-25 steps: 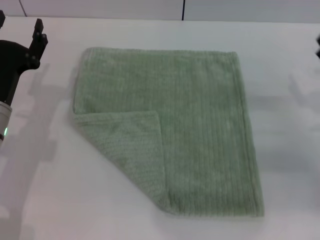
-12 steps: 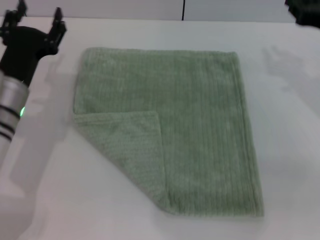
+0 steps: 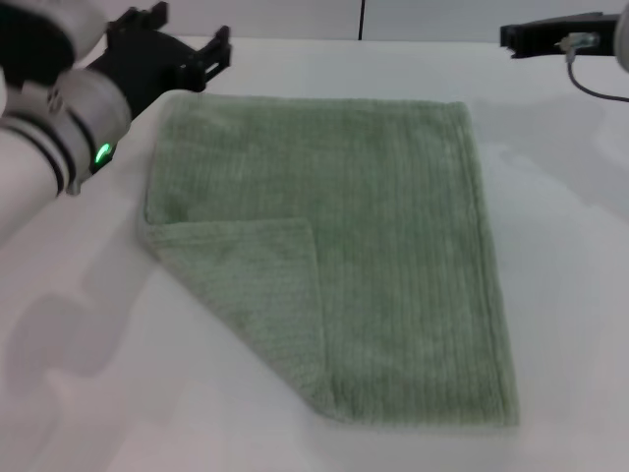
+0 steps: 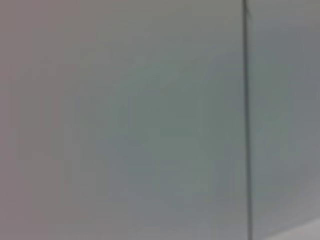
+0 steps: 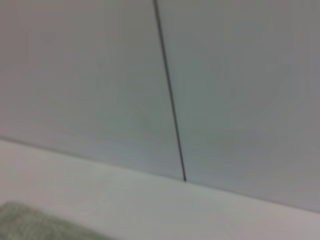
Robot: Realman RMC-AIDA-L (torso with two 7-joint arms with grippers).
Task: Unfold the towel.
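The pale sage-green towel [image 3: 393, 246] lies flat on the white table [image 3: 570, 295] in the head view. Its near left corner is folded over onto it as a triangular flap [image 3: 256, 295]. My left gripper [image 3: 187, 31] is open and empty, raised near the towel's far left corner. My right gripper [image 3: 521, 37] is at the far right, beyond the towel's far right corner and apart from it. A bit of the towel's edge [image 5: 30, 222] shows in the right wrist view. The left wrist view shows only the wall.
A grey wall with a dark vertical seam [image 3: 361, 20] stands behind the table; the seam also shows in the right wrist view [image 5: 170, 100] and the left wrist view [image 4: 246, 120]. A cable [image 3: 595, 84] hangs from the right arm.
My left arm has swung from the left edge up toward the towel's far left corner. My right arm has come into view at the far right. The towel has not moved.
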